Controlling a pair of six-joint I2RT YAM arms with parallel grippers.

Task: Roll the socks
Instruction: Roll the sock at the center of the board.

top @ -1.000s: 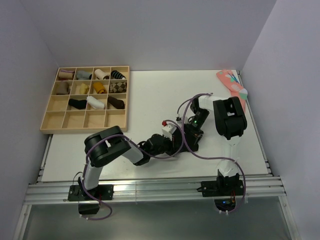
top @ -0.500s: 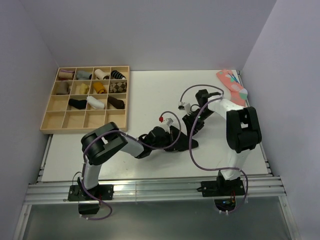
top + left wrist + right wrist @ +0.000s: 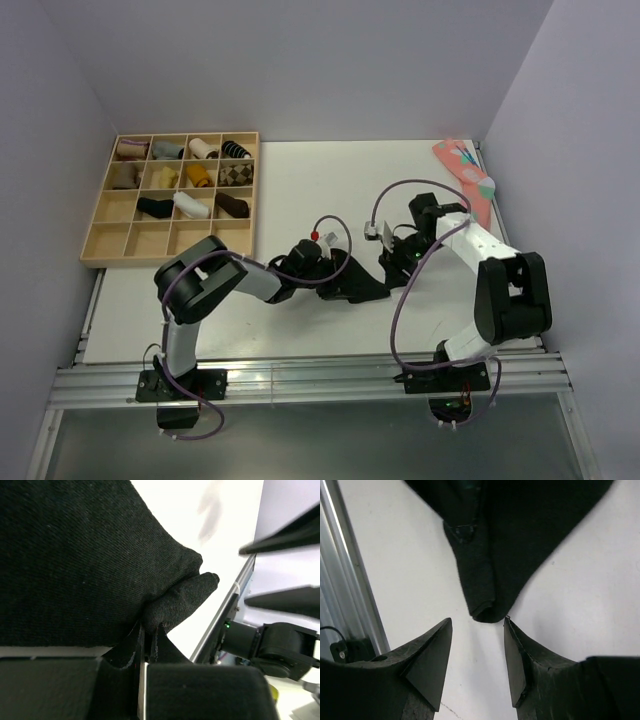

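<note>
A black sock (image 3: 372,289) lies in the middle of the white table. The left wrist view is filled with its knit (image 3: 75,555), and my left gripper (image 3: 149,635) is shut on a pinched fold at its edge. From above, that gripper (image 3: 345,280) sits at the sock's left end. My right gripper (image 3: 392,262) is just right of the sock and open. In the right wrist view its fingertips (image 3: 477,625) flank bare table, and the sock's narrow end (image 3: 482,605) lies just beyond them, untouched. Only this one black sock lies loose on the table.
A wooden divided tray (image 3: 100,250) holding several rolled sock bundles stands at the back left. A pink spotted sock (image 3: 465,170) lies at the back right corner. The metal rail (image 3: 300,375) runs along the near edge, and walls close both sides.
My right gripper has opened, let go of the sock and moved up. The left gripper, still shut on the sock, has shifted slightly left.
</note>
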